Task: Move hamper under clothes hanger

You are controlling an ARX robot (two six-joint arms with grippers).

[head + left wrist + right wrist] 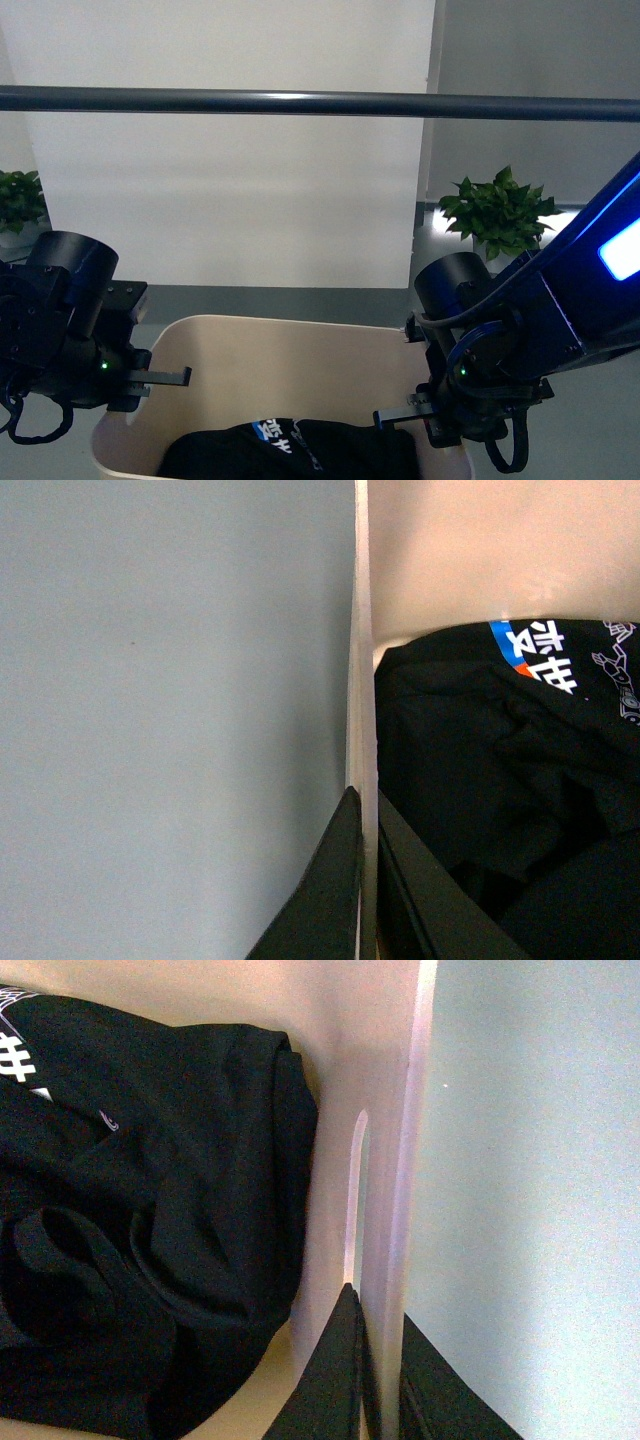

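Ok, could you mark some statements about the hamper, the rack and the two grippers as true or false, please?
1. The hamper holds a black garment with white print. True.
2. Both fingers of the left gripper are inside the hamper. False: they pinch its wall, one finger on each side.
3. The rack's bar crosses above the hamper in the front view. True.
4. The right gripper hangs clear of the hamper. False: it grips the wall beside the slot handle.
5. A potted plant stands in the background on the right. True.

Right gripper [378,1308] astride hamper [340,1040] wall
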